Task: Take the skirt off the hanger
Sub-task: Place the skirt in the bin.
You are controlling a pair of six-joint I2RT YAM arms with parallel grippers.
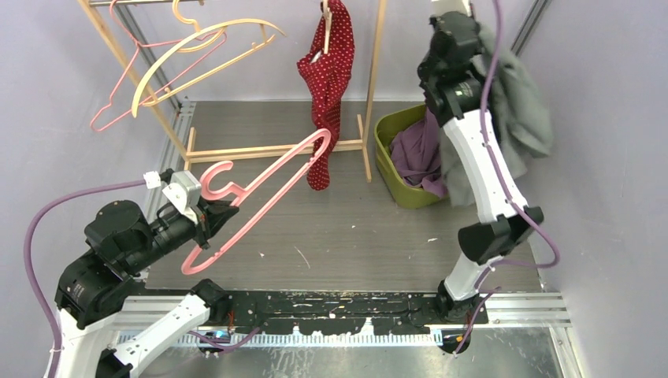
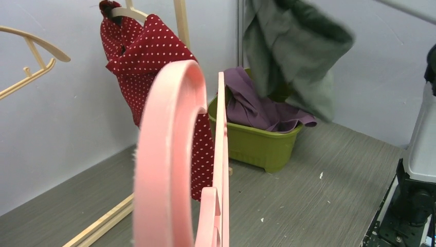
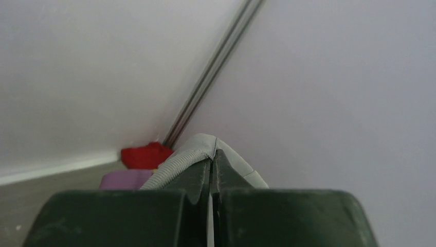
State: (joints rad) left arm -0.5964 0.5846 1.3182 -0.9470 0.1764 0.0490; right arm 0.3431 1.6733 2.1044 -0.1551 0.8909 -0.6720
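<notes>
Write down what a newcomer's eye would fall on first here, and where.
A bare pink hanger sticks out of the shut left pincer at front left. At back right, the right pincer is shut on a grey skirt, dangling it above a green basket holding purple cloth. A red polka-dot garment hangs on the wooden rack behind.

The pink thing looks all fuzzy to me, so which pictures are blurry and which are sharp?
Top view: sharp except for the blurred right pincer and grey skirt, with even light. Left wrist view: the pink hanger is so near that it goes soft, the grey skirt looks smeared, and the green basket is clearer. Right wrist view: mostly bare wall, with the skirt's edge a little fuzzy.
</notes>
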